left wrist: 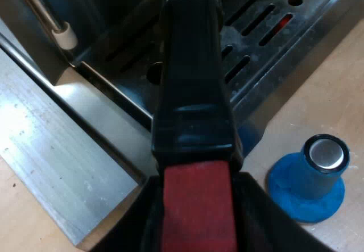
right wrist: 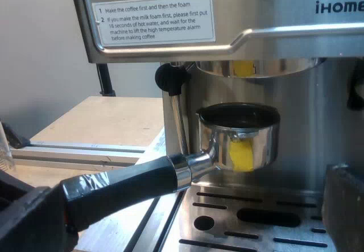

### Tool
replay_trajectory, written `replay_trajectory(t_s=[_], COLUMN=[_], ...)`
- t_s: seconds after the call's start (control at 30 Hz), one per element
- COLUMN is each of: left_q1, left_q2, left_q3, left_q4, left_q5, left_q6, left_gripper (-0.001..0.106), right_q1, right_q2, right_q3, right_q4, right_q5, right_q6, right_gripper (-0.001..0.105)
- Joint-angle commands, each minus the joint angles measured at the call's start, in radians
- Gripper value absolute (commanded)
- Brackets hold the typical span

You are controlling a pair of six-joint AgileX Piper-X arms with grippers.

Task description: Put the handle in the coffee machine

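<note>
Left fingers (left wrist: 142,229) either side, handle (left wrist: 193,121) clamped between

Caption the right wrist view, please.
Metal holder poised under the brew head of the espresso machine, not yet locked in.

A plain pale wall (right wrist: 40,64) is seen behind. A light wooden worktop (right wrist: 96,121) is crossed by an aluminium rail (right wrist: 74,149).

L gripper (left wrist: 198,209): two matte blk fingers (left wrist: 134,224), angled inner edges. R gripper (right wrist: 183,209): dark blocky fingers (right wrist: 343,206), squared tops.
</note>
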Motion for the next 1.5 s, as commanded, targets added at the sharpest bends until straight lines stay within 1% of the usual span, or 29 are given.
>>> replay_trajectory(t_s=[0.03, 0.43, 1.13, 1.5], left_q1=[-0.001, -0.001, -0.001, -0.001], left_q2=[-0.009, -0.009, -0.009, -0.009], left_q3=[-0.015, -0.015, -0.015, -0.015], left_q4=[-0.049, -0.049, -0.051, -0.095], left_q5=[0.035, 0.035, 0.035, 0.035], left_q6=[-0.017, -0.031, -0.031, -0.031], left_gripper=[0.0, 0.0, 0.0, 0.0], right_q1=[-0.003, -0.003, -0.003, -0.003], right_q2=[-0.003, -0.003, -0.003, -0.003], right_q3=[-0.003, -0.003, -0.003, -0.003], right_q4=[-0.015, -0.015, -0.015, -0.015], right_q5=[0.001, 0.001, 0.001, 0.001], right_q6=[-0.012, -0.012, -0.012, -0.012], right_gripper=[0.093, 0.093, 0.093, 0.093])
